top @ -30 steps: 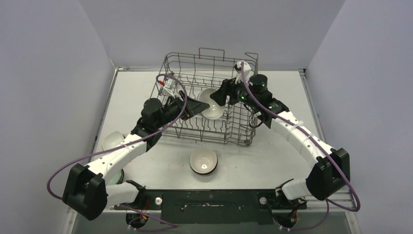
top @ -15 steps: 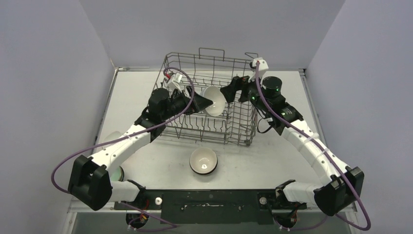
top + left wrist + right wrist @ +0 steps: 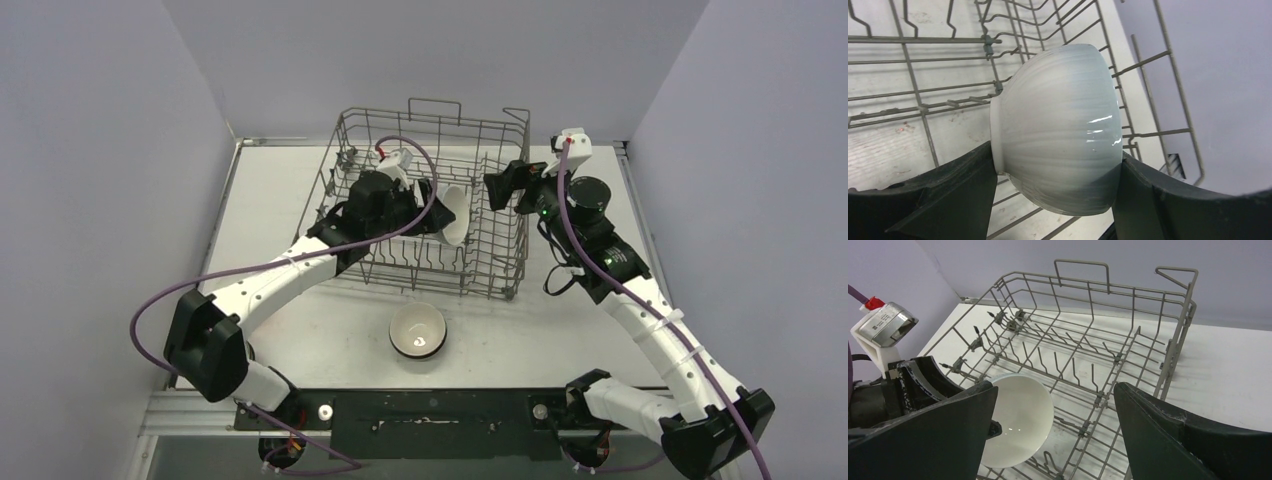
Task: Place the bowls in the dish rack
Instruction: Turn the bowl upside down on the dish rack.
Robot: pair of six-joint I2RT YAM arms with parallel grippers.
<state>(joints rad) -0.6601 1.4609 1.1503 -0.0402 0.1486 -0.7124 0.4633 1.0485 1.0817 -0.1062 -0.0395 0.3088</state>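
Gripping a white bowl (image 3: 1058, 125) by foot and rim, the left gripper (image 3: 1057, 155) holds it tipped sideways inside the dish rack (image 3: 440, 262), toward 3 o'clock. The right gripper (image 3: 503, 188) gapes wide and empty at that wall. Another bowl (image 3: 417, 330) sits at the rack's 6 o'clock.

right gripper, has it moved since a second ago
Yes. The right gripper has pulled back to the right, from inside the dish rack next to the white bowl to about the rack's right wall.
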